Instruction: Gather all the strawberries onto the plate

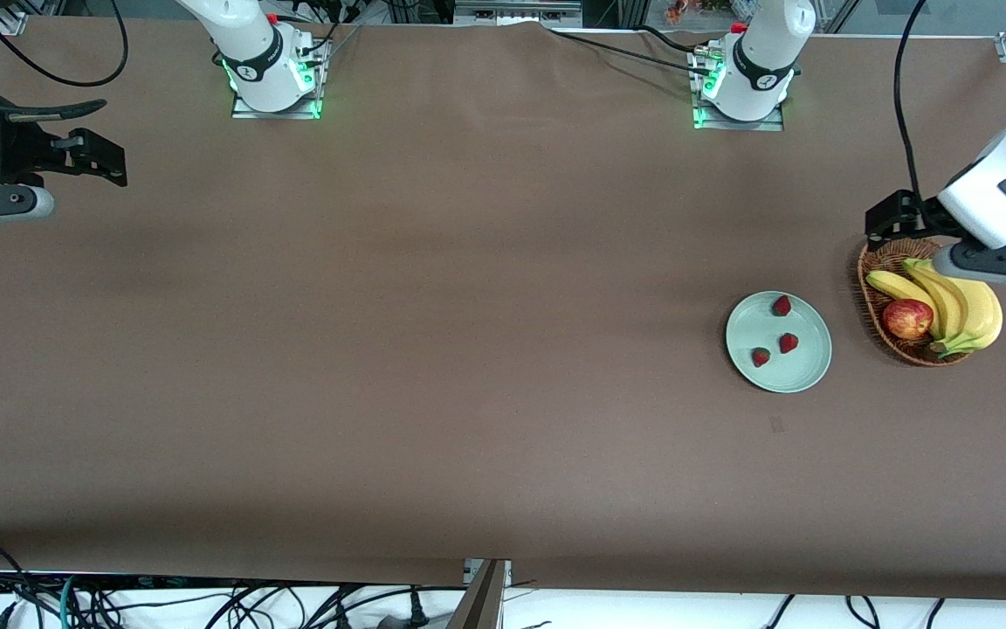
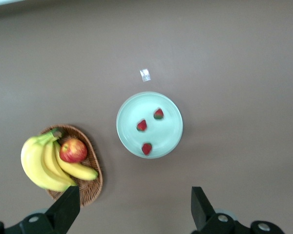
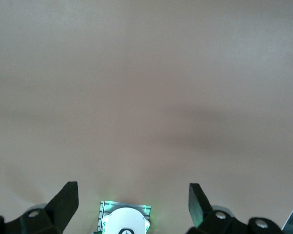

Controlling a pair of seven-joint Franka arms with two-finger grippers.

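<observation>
Both claws are spread wide and holding nothing: the left gripper point(image 2: 132, 212) hangs over the wicker basket point(image 1: 868, 301), the right gripper point(image 3: 133, 204) waits above bare table point(image 1: 381, 349). All three strawberries point(image 1: 782, 305) point(image 1: 788, 342) point(image 1: 761, 356) sit on the plate point(image 1: 809, 371), at roughly 12, 4 and 7 o'clock. Bananas point(image 1: 961, 306) and an apple point(image 1: 907, 319) are in the basket beside it.

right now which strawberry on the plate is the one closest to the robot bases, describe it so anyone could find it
Find the wicker basket of fruit at the left arm's end of the table; beside it sits the mint plate. Of its three berries, this strawberry lies alone near the rim, farthest from the front camera, apart from the other pair.
</observation>
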